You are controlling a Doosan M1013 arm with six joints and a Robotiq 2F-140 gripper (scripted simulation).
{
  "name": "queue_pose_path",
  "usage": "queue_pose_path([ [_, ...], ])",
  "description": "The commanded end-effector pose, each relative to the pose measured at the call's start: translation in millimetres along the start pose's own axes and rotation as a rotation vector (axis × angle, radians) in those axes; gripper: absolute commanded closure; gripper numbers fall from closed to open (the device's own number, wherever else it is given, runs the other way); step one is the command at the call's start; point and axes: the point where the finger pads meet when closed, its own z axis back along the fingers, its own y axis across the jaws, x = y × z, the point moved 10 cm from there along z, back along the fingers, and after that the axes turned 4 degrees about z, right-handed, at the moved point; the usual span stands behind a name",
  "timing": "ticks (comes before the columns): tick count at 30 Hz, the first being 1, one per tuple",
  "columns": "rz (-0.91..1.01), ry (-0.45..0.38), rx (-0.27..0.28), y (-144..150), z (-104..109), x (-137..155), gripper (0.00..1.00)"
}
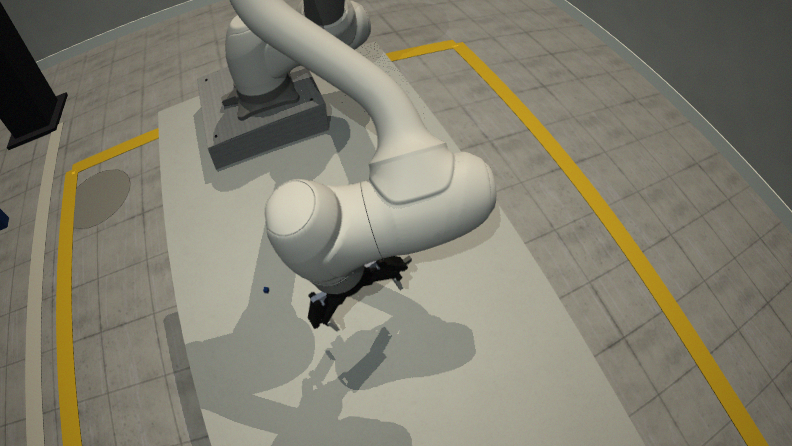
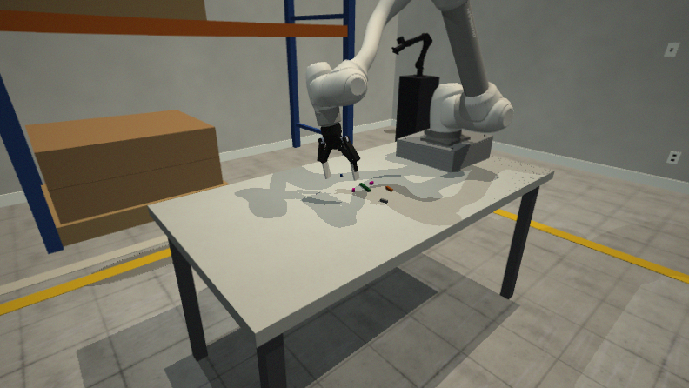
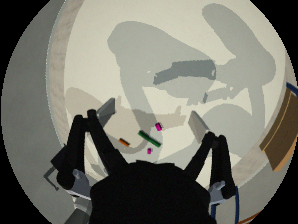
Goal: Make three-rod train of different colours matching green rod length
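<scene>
Gripper spread wide above table, green rod below, between magenta rods.Gripper empty, fingers wide apart, green rod lower down, near two magenta rods.

I've got free room on the table twd its front-left corner, in exterior view. Obstacles: green rod btwn 2 magenta rods; orange rod nr it, grey rod nr orange. Blue rod sits apart.

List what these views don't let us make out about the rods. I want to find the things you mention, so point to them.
- Top: arm (image 1: 410, 216) hides the green, orange, grey and both magenta rods.
- Wrist: grey and blue rods not visible; the end effector's black body (image 3: 150, 195) blocks the lower part.
- Exterior: blue rod (image 2: 341, 175) too small to judge its orientation.
</scene>
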Motion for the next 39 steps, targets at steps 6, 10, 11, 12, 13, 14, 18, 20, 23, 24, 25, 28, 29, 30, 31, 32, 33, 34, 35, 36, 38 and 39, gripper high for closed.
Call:
queue_pose_path([
  [6,0.300,0.009,0.127,-3.2,-10.2,101.6,0.00],
  [10,0.372,0.004,0.153,-4.9,-13.2,125.1,0.00],
  [11,0.432,0.000,0.174,-6.5,-15.9,144.4,0.00],
  [12,0.484,-0.004,0.191,-8.1,-18.3,161.0,0.00],
  [13,0.512,-0.006,0.200,-9.0,-19.6,169.8,0.00],
  [14,0.541,-0.008,0.209,-10.0,-21.0,179.2,0.00],
  [18,0.624,-0.016,0.233,-13.1,-25.2,205.1,0.00],
  [20,0.631,-0.016,0.235,-13.4,-25.6,207.4,0.00],
  [23,0.631,-0.016,0.235,-13.4,-25.6,207.4,0.00],
  [24,0.631,-0.016,0.235,-13.4,-25.6,207.4,0.00],
  [25,0.631,-0.016,0.235,-13.4,-25.6,207.4,0.00],
  [28,0.631,-0.016,0.235,-13.4,-25.6,207.4,0.00],
  [29,0.631,-0.016,0.235,-13.4,-25.6,207.4,0.00],
  [30,0.631,-0.016,0.235,-13.4,-25.6,207.4,0.00],
  [31,0.631,-0.016,0.235,-13.4,-25.6,207.4,0.00],
  [32,0.631,-0.016,0.235,-13.4,-25.6,207.4,0.00],
  [33,0.631,-0.016,0.235,-13.4,-25.6,207.4,0.00],
  [34,0.631,-0.016,0.235,-13.4,-25.6,207.4,0.00],
  [35,0.631,-0.016,0.235,-13.4,-25.6,207.4,0.00],
  [36,0.631,-0.016,0.235,-13.4,-25.6,207.4,0.00],
  [38,0.631,-0.016,0.235,-13.4,-25.6,207.4,0.00],
  [39,0.631,-0.016,0.235,-13.4,-25.6,207.4,0.00],
])
